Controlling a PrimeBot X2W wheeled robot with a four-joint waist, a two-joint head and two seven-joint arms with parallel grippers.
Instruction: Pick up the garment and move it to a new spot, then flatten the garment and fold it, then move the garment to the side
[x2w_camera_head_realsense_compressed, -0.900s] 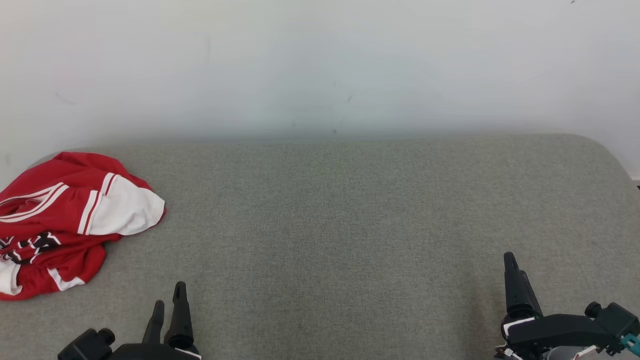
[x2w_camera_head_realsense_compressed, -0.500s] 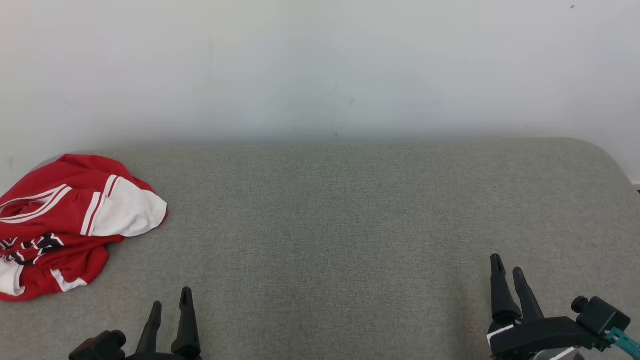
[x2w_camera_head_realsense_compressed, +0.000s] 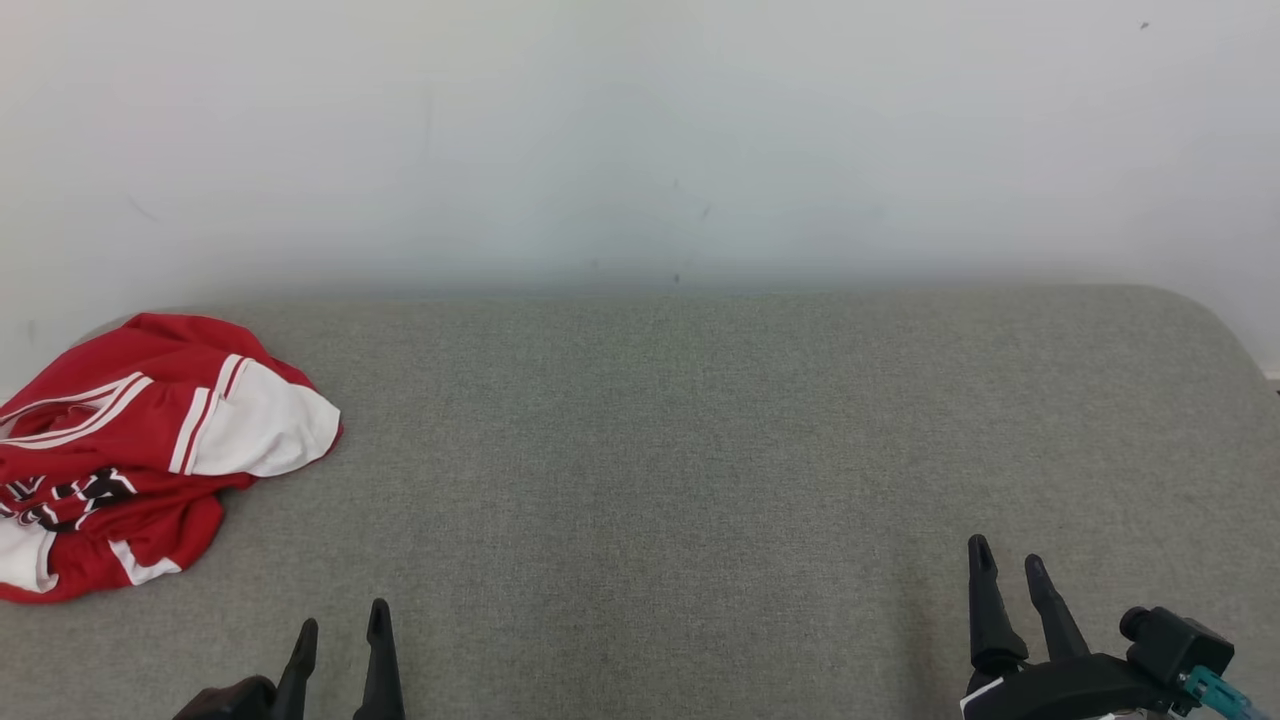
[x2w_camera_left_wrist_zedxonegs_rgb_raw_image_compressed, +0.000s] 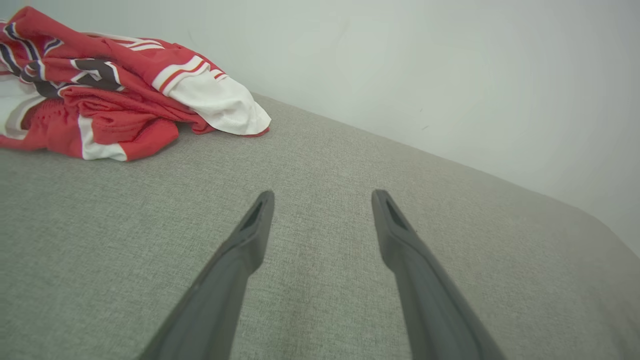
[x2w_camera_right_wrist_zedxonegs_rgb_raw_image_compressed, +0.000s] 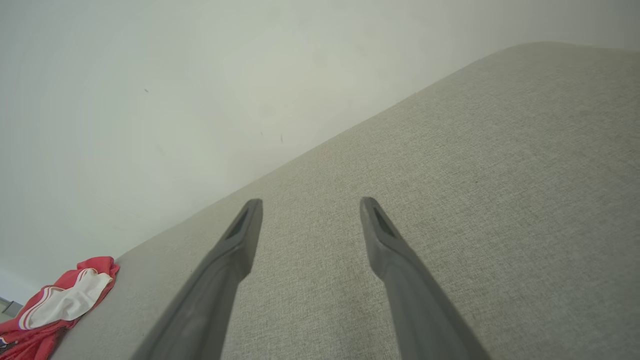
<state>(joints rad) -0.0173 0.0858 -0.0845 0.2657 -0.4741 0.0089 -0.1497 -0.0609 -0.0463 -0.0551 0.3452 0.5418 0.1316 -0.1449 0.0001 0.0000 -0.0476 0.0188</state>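
- One plain pale wall (x2w_camera_head_realsense_compressed: 640, 130) backs the whole scene. It closes off the far edge, so any new spot for the cloth has to lie on the surface in front of it.
- The grey fabric-covered counter (x2w_camera_head_realsense_compressed: 700, 450) runs wide, with rounded far corners. Its broad middle, between the two arms, looks the likely place for spreading and folding.
- The garment (x2w_camera_head_realsense_compressed: 150, 440), a red jersey with white trim and dark lettering, lies crumpled in a heap at the counter's far-left corner, close to the wall. Because it is bunched, no hem or shoulder is laid out for a clean pinch. A white panel juts toward the centre as the nearest loose edge.
- The right end effector (x2w_camera_head_realsense_compressed: 1005, 552) sits low at the near right, its jaws spread wide and holding nothing. It is well apart from the garment and seems parked out of the way.
- The left end effector (x2w_camera_head_realsense_compressed: 342, 615) sits at the near left, equally wide open and empty. It is nearer the heap but not touching it, and only bare counter lies between them. It is probably the one to reach first, with nothing blocking its path.
- A small teal connector (x2w_camera_head_realsense_compressed: 1215, 690) shows at the right wrist.
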